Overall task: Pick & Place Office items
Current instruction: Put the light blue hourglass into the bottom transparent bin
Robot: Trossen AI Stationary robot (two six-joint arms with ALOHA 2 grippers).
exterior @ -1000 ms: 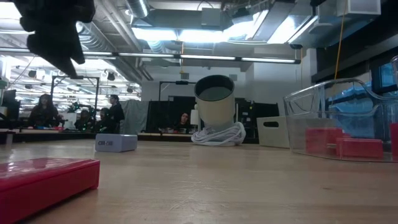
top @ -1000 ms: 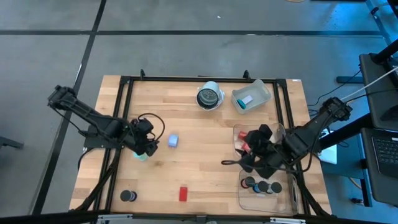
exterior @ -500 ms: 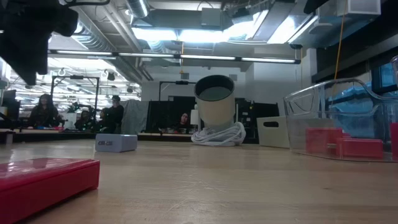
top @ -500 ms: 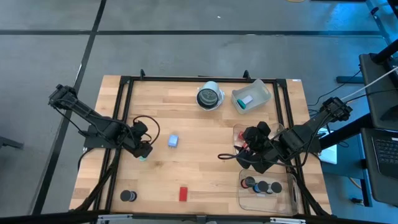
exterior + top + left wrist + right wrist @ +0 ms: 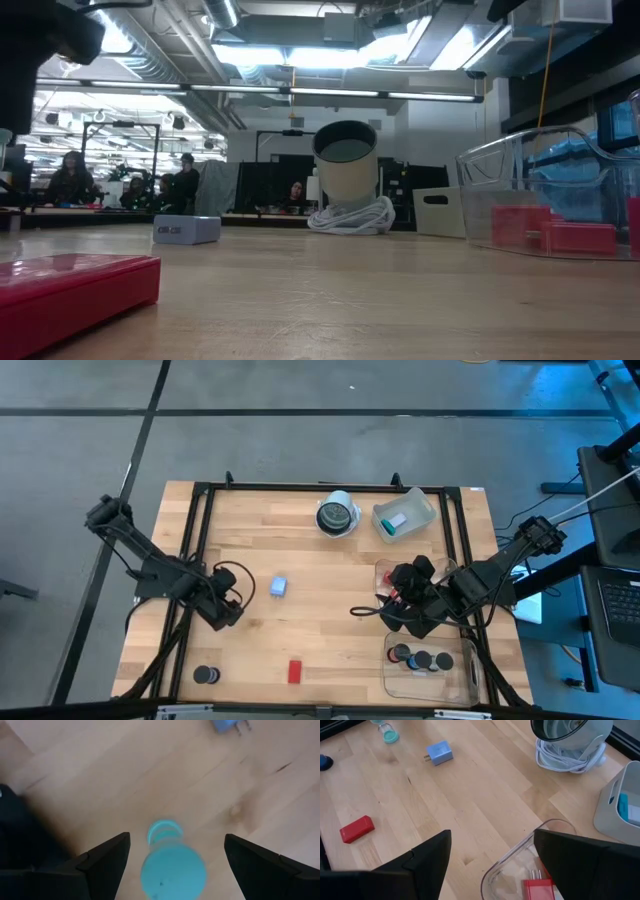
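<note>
Wooden worktop inside a black frame, grey floor around it; low view shows a lit workshop with seated people behind. Left pincer near the worktop's left edge, has pulled back toward that edge since a second ago; fingers spread apart, nothing clamped. Teal round piece sits on the wood between them, hidden under the arm in the high view. Black disc at the front-left corner, unmoved. Pale blue rectangle left of centre, same spot. Red block by the front edge, unmoved. White-and-dark round thing with coiled cable at the back edge. Clear bin beside it holds a pale blue piece. Right pincer near the right edge beside the clear tray, shifted slightly backward, fingers apart, empty. Black discs lie in the tray's front compartment, red blocks in the back one.
</note>
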